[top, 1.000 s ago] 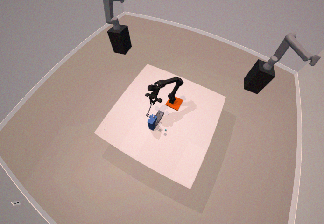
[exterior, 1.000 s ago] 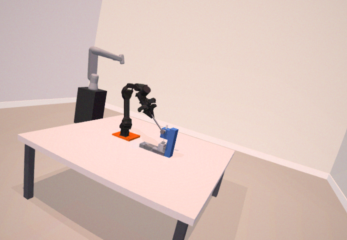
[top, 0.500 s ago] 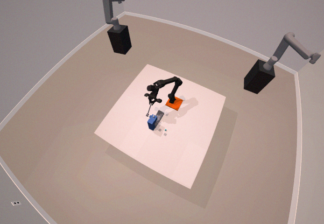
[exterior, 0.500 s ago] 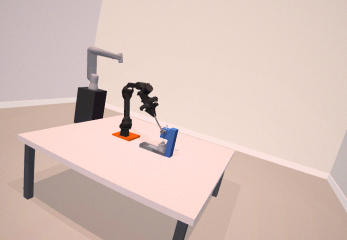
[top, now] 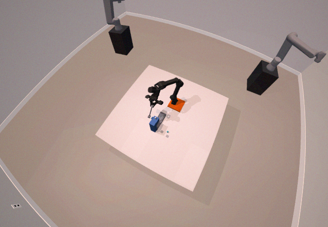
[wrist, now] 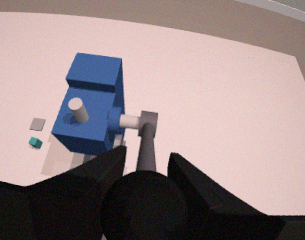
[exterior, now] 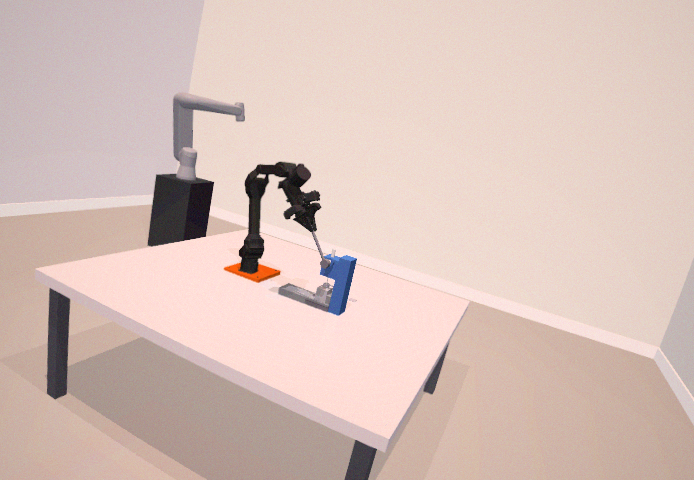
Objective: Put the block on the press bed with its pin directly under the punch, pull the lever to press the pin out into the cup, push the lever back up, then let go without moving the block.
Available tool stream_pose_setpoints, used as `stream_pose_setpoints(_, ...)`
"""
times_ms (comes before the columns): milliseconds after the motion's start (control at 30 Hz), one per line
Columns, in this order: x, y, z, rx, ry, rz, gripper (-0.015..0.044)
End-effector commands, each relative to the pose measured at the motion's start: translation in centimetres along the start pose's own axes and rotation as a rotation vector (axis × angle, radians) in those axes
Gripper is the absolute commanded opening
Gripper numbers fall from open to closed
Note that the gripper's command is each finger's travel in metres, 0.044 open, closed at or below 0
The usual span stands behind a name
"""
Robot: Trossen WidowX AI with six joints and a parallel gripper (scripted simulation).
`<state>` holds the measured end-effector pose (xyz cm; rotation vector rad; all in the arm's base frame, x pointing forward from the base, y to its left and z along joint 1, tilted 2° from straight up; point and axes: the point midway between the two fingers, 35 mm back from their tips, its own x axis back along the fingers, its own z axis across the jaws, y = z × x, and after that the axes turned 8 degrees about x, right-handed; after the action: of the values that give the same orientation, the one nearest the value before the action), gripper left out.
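Clenched on the lever, block in the press.
My gripper (top: 152, 105) (exterior: 312, 228) (wrist: 147, 156) grasps the upper end of the lever (top: 151, 110) (exterior: 318, 246) (wrist: 147, 149), which slants up from the side of the blue press (top: 154, 124) (exterior: 349, 283) (wrist: 94, 117); the silvery block (exterior: 323, 292) sits on the bed (top: 162, 116) (exterior: 293, 292), below the press head. Whether its pin is exactly under the punch I cannot tell. If it is off line, pressing could jam or shove the block; if my path strays from the lever's arc, my fingers could slip or drag the press. Letting go with side pull might jolt everything. The head hides the block from my wrist view, and I cannot make out the cup. A teal cube (top: 167, 131) (wrist: 35, 142) and a grey square (top: 167, 136) (wrist: 37, 124) lie beside the press, outside the lever's way.
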<state>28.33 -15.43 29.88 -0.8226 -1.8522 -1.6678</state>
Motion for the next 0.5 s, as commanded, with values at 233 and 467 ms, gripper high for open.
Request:
stream_pose_setpoints(233, -0.3, 1.5, -0.2, -0.001, -0.001, -0.007, 0.0000)
stream_pose_setpoints(467, -0.5, 2.4, -0.4, -0.001, -0.002, -0.008, 0.0000)
